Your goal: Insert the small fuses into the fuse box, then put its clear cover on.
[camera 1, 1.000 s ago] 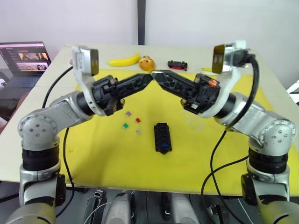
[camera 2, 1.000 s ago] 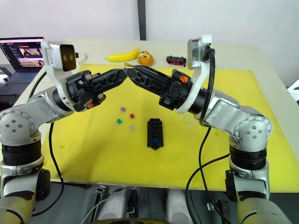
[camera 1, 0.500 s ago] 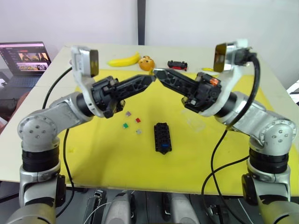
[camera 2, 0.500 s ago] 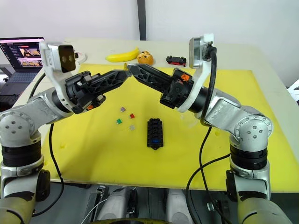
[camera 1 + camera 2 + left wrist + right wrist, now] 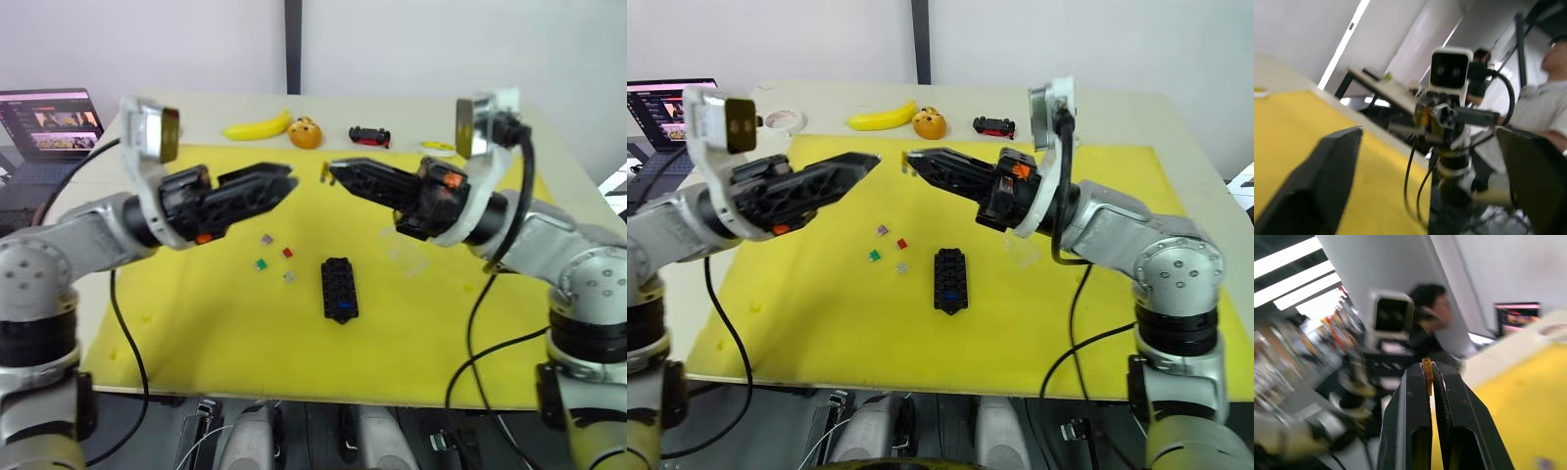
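Note:
The black fuse box (image 5: 340, 289) lies mid-mat with one blue fuse in its near end. Several small fuses (image 5: 287, 253), grey, red and green, lie loose just left of it. The clear cover (image 5: 407, 251) rests on the yellow mat to the box's right. Both grippers hover above the mat behind the box, tips facing each other a short gap apart. My right gripper (image 5: 331, 172) is shut on a small amber fuse (image 5: 1426, 372) pinched at its tips. My left gripper (image 5: 282, 182) is open and empty, its fingers (image 5: 1327, 176) spread wide in the left wrist view.
A banana (image 5: 260, 126), an orange toy (image 5: 308, 131) and a small black-and-red toy car (image 5: 370, 135) sit along the mat's far edge. A tape roll (image 5: 779, 119) and a laptop (image 5: 49, 127) are at the far left. A person stands beyond the table in the wrist views.
The two grippers' tips, touching before, have drawn apart. The left gripper opened and pulled back left; the amber fuse stays in the right gripper.

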Tool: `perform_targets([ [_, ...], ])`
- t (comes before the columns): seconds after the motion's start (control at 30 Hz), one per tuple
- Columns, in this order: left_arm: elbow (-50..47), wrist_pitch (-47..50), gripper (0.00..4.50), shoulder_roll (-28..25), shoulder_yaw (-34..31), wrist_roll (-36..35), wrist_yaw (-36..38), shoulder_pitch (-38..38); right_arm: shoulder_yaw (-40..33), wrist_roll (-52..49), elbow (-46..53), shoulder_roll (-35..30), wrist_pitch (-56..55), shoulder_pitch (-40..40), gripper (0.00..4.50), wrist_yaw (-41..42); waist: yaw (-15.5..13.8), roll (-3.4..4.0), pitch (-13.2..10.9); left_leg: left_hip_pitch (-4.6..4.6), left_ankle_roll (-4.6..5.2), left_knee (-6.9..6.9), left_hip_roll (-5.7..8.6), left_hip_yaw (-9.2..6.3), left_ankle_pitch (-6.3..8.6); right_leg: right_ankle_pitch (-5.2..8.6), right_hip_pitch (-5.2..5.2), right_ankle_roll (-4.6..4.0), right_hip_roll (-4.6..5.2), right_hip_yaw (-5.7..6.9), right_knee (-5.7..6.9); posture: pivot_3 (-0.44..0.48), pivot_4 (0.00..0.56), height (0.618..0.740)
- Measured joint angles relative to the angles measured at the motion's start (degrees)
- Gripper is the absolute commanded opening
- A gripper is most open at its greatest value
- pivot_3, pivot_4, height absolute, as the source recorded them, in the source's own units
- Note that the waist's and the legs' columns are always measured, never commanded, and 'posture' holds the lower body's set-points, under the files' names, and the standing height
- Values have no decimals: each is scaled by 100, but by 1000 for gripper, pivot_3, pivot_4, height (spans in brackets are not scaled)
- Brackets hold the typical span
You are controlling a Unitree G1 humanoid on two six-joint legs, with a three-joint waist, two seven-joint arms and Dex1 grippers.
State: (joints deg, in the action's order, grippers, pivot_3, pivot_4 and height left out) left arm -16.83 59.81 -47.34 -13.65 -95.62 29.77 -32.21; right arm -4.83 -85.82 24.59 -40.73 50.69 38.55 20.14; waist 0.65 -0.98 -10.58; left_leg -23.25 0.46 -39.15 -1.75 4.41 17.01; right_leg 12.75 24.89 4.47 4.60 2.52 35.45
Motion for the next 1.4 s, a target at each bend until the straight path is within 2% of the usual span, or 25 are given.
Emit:
perform_targets([
  [0.13,-268,93,4435,-980,207,1325,1364,658,415,1381,13,-356,-280,-200,0,1423,0,1,0,-2,-2,1,2,5,-1,5,8,-8,-6,1,1,0,150,737],
  [0.23,-483,-427,4435,-1544,573,2578,2467,976,774,2442,-193,-470,-862,-290,0,2537,-19,2,-1,-6,-3,1,3,10,-1,13,11,-23,-5,0,-4,0,150,737],
  [0.33,-510,-1179,4435,-1672,786,3580,3232,1169,979,3285,-609,-484,-1443,-446,0,3350,-36,2,-1,-12,-2,1,1,12,-1,13,11,-23,-2,0,-13,0,150,737],
  [0.43,-549,-1855,4435,-1606,830,4272,3605,1391,1178,3969,-973,-472,-1977,-789,0,3990,-35,3,-2,-15,0,1,-1,12,1,11,16,-19,0,-1,-15,0,150,737],
  [0.57,-695,-2272,4435,-1321,830,4641,3788,1620,1374,4604,-1311,-296,-2526,-1068,0,4497,-17,3,-2,-17,-1,-1,-3,11,0,2,22,-3,-1,-2,-5,0,150,737],
  [0.87,-855,-2975,4435,-1220,1008,5359,4402,1897,1556,5526,-2050,144,-3382,-1239,0,5070,-12,3,-2,-12,-5,-2,-1,13,-2,0,25,-1,-5,-3,9,0,150,737],
  [1.23,-786,-3102,4435,-348,1634,5931,4034,1560,1605,5866,-2284,368,-3706,-1312,0,5477,-21,2,-1,-6,-6,-8,3,10,-3,-1,21,1,-4,-3,34,0,150,737],
  [1.4,-754,-3089,4435,-110,1903,6128,3875,1470,1608,6030,-2525,403,-3876,-1338,0,5579,-17,2,-1,-3,-9,-9,3,9,-5,0,22,1,-4,-3,44,0,150,737],
])
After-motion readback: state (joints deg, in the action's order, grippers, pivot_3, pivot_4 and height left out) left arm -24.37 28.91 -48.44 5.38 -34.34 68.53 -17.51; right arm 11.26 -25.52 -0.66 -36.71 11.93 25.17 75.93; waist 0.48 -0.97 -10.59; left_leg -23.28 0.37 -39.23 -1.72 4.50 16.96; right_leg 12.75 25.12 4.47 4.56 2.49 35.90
